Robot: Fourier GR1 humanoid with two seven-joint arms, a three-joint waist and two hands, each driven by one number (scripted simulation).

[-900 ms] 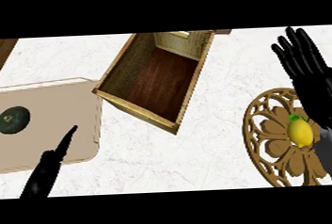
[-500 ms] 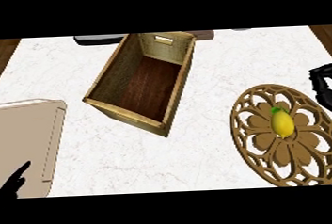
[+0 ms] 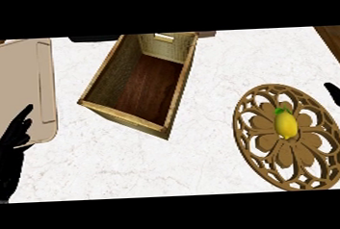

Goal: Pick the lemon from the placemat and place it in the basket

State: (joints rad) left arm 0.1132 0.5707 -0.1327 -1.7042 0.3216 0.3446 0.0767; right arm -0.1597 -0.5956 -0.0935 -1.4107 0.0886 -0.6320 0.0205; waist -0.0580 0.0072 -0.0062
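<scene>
A yellow lemon (image 3: 286, 124) with a green tip lies near the middle of a round, cut-out wooden placemat (image 3: 264, 153) at the right of the white counter. A rectangular woven basket (image 3: 105, 75) with a dark wood floor stands open at the centre, tilted in the view. My left hand (image 3: 7, 159) shows at the lower left with relaxed fingers pointing up, holding the beige tray by its edge. Only a small black part of my right hand (image 3: 338, 96) enters at the right edge, level with the placemat's top; its fingers are hidden.
A beige tray or board (image 3: 16, 80) lies at the upper left, held by my left hand. A dark object (image 3: 95, 39) sits at the top edge behind the basket. Brown wood (image 3: 337, 39) shows at the top right corner.
The view has swung, so the basket, placemat and lemon now sit differently in it. My right hand has slid almost out at the right edge. My left hand shows more at the lower left.
</scene>
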